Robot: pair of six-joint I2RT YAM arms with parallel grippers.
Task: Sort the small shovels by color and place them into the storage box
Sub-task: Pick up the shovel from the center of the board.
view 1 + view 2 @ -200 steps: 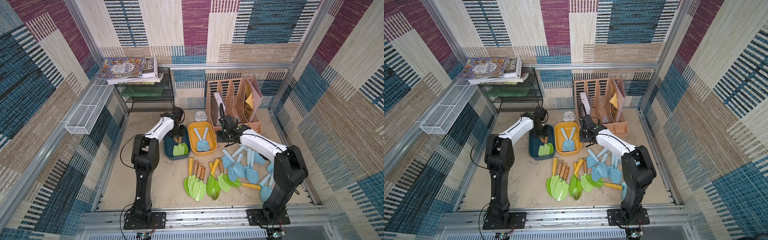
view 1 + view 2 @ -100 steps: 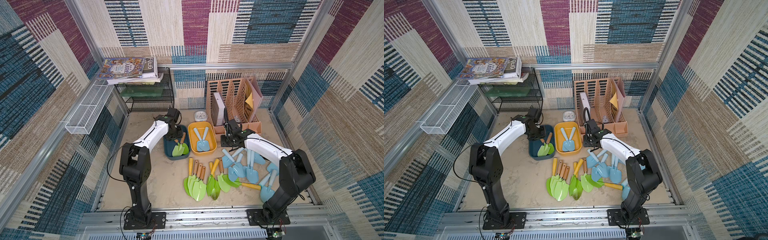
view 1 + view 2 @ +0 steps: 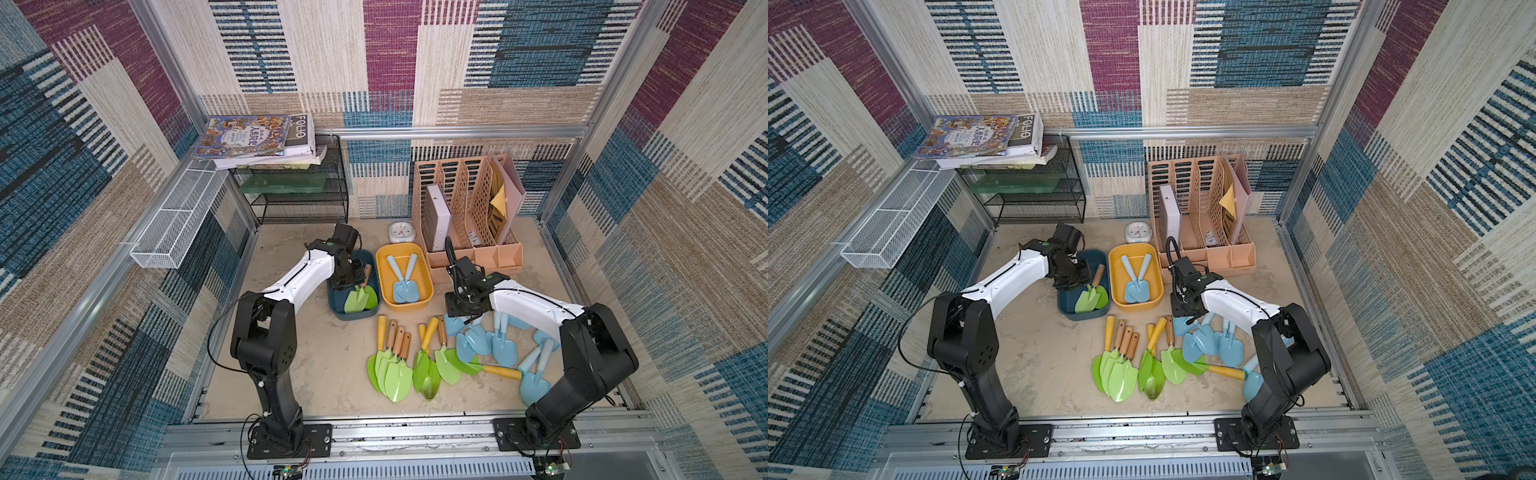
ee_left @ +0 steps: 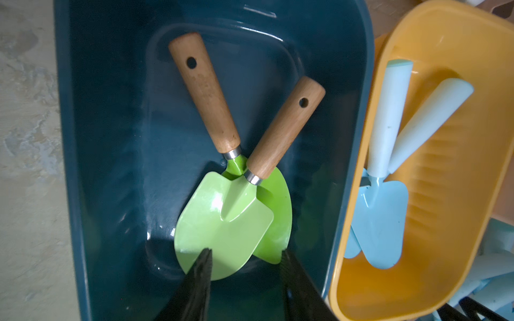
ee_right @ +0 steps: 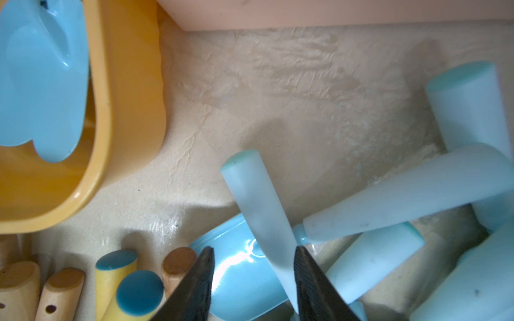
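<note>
Over two green shovels (image 4: 225, 222) in the left blue bin (image 4: 72, 166), the left gripper (image 4: 246, 253) hangs open and empty; the right gripper (image 5: 254, 250), fingers apart, straddles the handle of a blue shovel (image 5: 258, 200) on the table (image 5: 306, 97), probably bound for the yellow bin (image 4: 445, 194) holding blues.

green shovels (image 4: 222, 222), brown handles (image 4: 205, 91) | pale blue shovels (image 4: 381, 222) | dark teal box (image 4: 111, 139) | yellow box (image 4: 459, 194)
</note>
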